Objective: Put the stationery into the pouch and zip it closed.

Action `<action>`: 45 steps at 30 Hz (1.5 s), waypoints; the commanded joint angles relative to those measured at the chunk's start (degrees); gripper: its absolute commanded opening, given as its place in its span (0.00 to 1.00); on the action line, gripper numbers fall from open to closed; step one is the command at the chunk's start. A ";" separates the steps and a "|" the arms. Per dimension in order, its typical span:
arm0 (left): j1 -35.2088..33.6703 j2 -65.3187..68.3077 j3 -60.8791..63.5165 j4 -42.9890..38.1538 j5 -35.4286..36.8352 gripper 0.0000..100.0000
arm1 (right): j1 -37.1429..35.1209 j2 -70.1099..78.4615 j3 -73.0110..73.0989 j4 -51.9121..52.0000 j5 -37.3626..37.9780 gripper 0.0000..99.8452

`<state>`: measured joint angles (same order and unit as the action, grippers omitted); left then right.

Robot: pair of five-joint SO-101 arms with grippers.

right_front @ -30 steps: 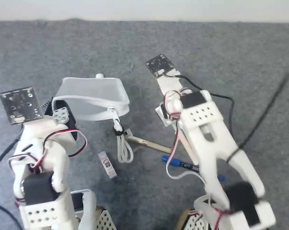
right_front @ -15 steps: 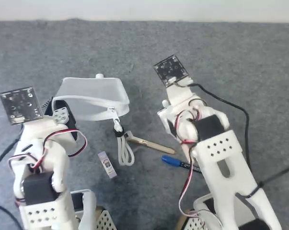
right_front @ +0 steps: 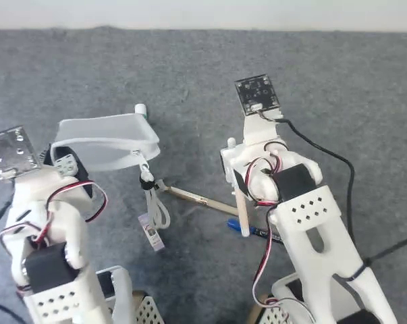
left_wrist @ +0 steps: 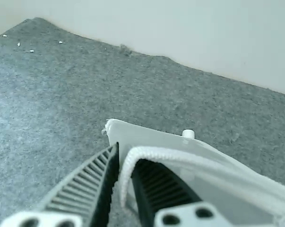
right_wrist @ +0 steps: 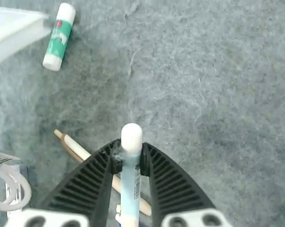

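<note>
Right claw point(right_wrist: 131, 158) rose, clamped on a pen point(right_wrist: 131, 137); left claw point(left_wrist: 125, 161), pinching pouch point(right_front: 105, 135), dragged it aside; insertion likely next.

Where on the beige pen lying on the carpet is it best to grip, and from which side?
Probably the mid-barrel of the beige pen, from straight above, gripping across its length: it lies flat, and its end by the white cord loop is crowded.

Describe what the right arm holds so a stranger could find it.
Find the right arm over the grey mat, then its pincer. Clamped there is a pale blue, white-capped stick; the tan pen and blue pen lie loose.
</note>
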<state>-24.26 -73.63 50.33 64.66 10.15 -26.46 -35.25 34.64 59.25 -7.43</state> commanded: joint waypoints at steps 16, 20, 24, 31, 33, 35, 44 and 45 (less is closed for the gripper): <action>-2.46 -1.05 3.03 -9.93 1.67 0.01 | -0.84 -2.33 2.37 -5.23 -0.88 0.01; -0.18 -0.97 6.37 -13.54 1.58 0.01 | -0.84 -2.33 2.37 -5.14 -0.88 0.01; 4.84 -0.97 7.60 -13.45 0.79 0.01 | -0.84 -2.33 2.37 -5.14 -1.05 0.01; 9.05 -0.97 6.46 -9.93 0.44 0.01 | -0.84 -6.81 2.37 -4.18 -1.23 0.01; 9.67 -0.97 5.76 -8.97 0.44 0.01 | -0.84 -9.63 2.29 -3.74 -1.23 0.01; 9.67 -0.97 5.41 -8.53 0.44 0.01 | -0.92 -12.79 2.29 -3.82 -1.23 0.01; 9.58 -0.97 5.49 -8.62 0.44 0.01 | -9.36 -29.05 1.93 -4.35 -0.97 0.01; 9.58 -0.97 5.49 -8.62 0.44 0.01 | -10.33 -30.46 1.93 -4.35 -0.88 0.01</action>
<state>-14.86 -73.63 59.21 55.96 10.95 -33.85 -60.66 37.63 55.30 -7.78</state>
